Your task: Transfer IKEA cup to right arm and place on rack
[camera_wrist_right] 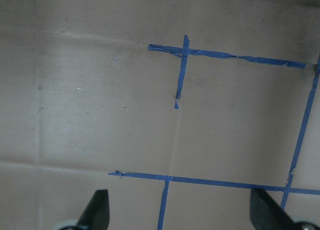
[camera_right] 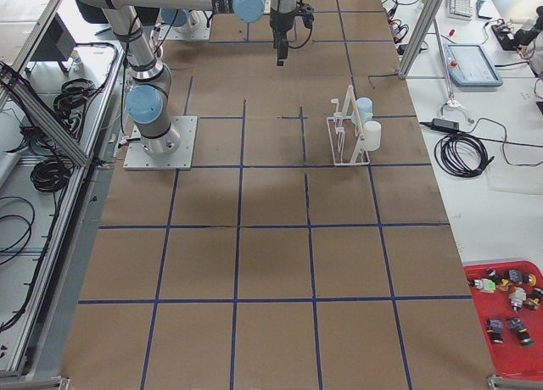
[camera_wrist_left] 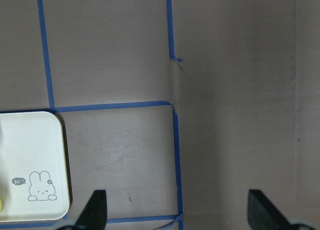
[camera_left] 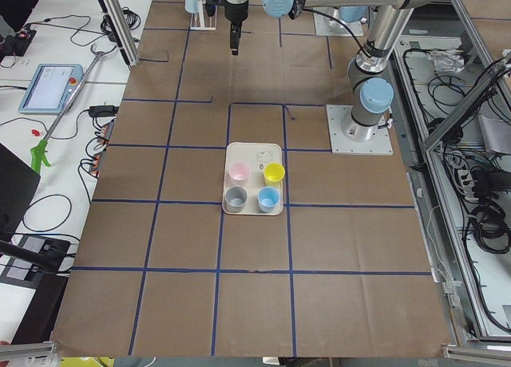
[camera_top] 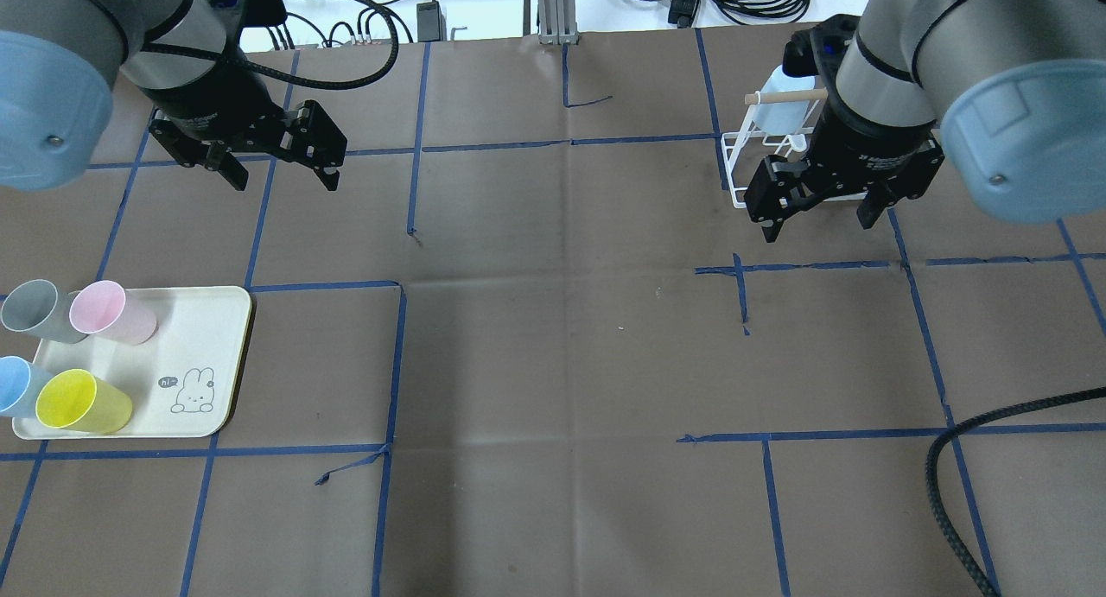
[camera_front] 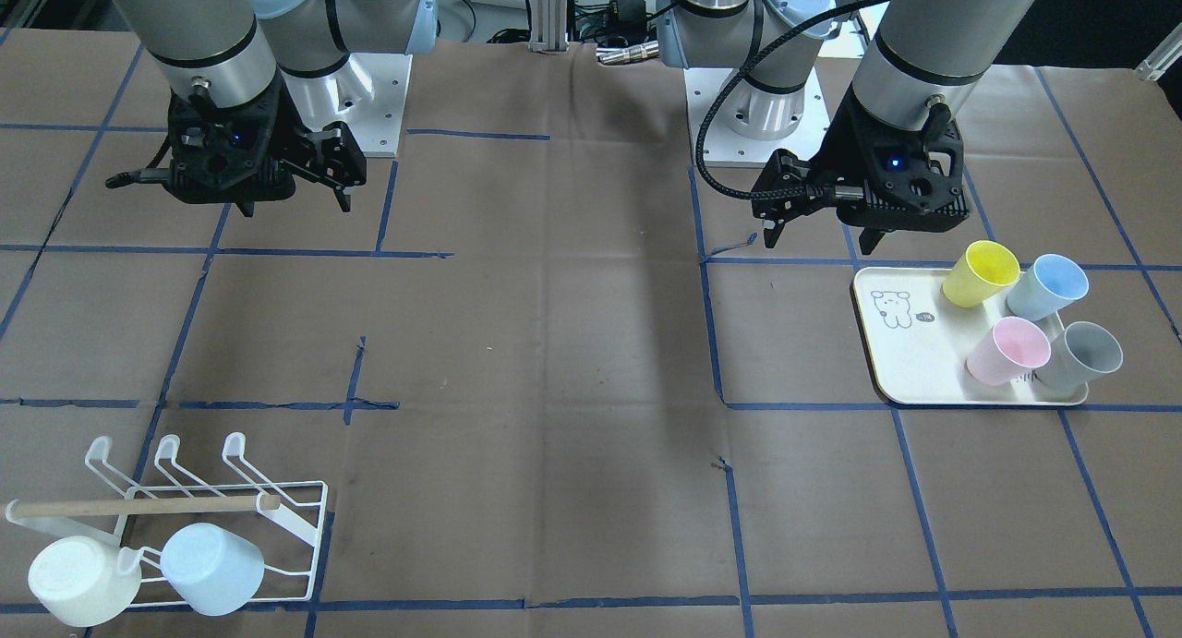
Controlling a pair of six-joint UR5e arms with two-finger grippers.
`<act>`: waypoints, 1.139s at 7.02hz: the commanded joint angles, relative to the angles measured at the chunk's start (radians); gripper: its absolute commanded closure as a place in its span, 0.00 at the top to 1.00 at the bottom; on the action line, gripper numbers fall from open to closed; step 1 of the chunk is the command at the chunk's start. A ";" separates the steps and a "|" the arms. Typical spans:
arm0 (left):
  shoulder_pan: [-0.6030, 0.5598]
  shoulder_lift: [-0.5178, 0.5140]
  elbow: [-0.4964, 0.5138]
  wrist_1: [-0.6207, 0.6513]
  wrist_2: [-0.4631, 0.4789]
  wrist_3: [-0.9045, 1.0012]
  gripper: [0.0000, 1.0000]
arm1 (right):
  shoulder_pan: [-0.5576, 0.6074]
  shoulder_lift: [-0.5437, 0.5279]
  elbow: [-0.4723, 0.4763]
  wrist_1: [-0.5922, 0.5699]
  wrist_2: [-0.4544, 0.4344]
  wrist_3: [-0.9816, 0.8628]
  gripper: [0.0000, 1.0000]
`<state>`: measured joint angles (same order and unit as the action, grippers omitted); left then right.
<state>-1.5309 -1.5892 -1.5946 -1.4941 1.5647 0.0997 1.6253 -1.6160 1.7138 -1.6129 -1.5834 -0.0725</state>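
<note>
Several IKEA cups stand upright on the cream tray: yellow, blue, pink and grey. My left gripper hangs open and empty above the table just beyond the tray, whose corner shows in the left wrist view. At the table's other end stands the white wire rack with its wooden dowel; a white cup and a light blue cup hang on it. The right gripper hovers open and empty beside the rack.
Brown paper with blue tape lines covers the table. Each arm's white base plate sits at the robot side. A thick braided cable crosses the near right corner in the overhead view. A red tray of small parts lies on a side bench.
</note>
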 commanded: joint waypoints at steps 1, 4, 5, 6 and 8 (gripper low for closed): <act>0.000 0.000 -0.001 0.000 0.000 0.000 0.99 | 0.011 -0.010 0.004 0.004 0.045 0.002 1.00; 0.000 -0.002 -0.001 0.000 0.000 0.002 1.00 | 0.011 -0.022 0.007 0.005 0.040 0.000 1.00; 0.000 0.000 0.001 0.000 0.000 0.002 0.99 | 0.011 -0.022 0.015 0.004 0.042 0.002 1.00; 0.000 0.000 0.001 0.000 0.000 0.000 1.00 | 0.011 -0.024 0.016 0.004 0.042 -0.003 1.00; 0.000 0.000 0.001 0.000 0.000 0.000 1.00 | 0.011 -0.022 0.017 0.004 0.040 0.000 1.00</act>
<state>-1.5309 -1.5893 -1.5939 -1.4941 1.5647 0.0999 1.6368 -1.6385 1.7303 -1.6091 -1.5427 -0.0739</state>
